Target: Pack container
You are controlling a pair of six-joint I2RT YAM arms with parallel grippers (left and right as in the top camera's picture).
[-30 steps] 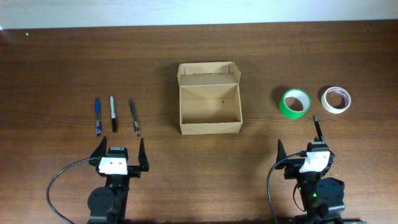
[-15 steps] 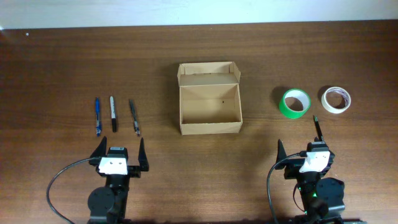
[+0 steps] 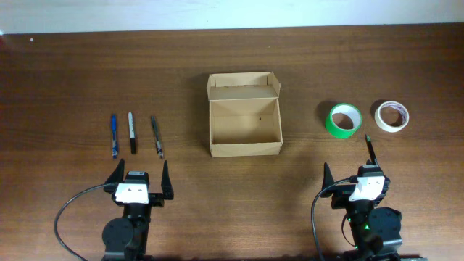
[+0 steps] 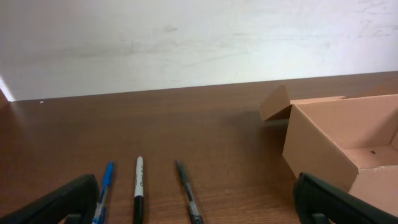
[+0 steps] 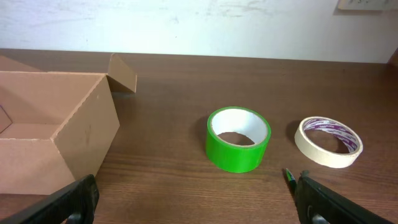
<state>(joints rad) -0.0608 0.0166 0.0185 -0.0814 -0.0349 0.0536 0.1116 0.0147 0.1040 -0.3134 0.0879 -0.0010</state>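
Note:
The container, a tan cardboard box [image 3: 245, 148], stands open and empty at the table's middle, its lid flap folded back. It also shows in the left wrist view [image 4: 317, 149] and the right wrist view [image 5: 68, 130]. A blue pen [image 3: 114, 135], a marker [image 3: 132, 132] and a grey pen [image 3: 156, 137] lie left of it. A green tape roll [image 3: 344, 119] and a white tape roll [image 3: 391, 116] lie to its right. My left gripper [image 3: 140, 175] is open and empty, below the pens. My right gripper [image 3: 353, 177] is open and empty, below the green roll [image 5: 238, 140].
A dark pen with a green tip [image 3: 370, 148] lies just ahead of my right gripper's right finger; its tip shows in the right wrist view [image 5: 290, 180]. A pale wall runs along the table's far edge.

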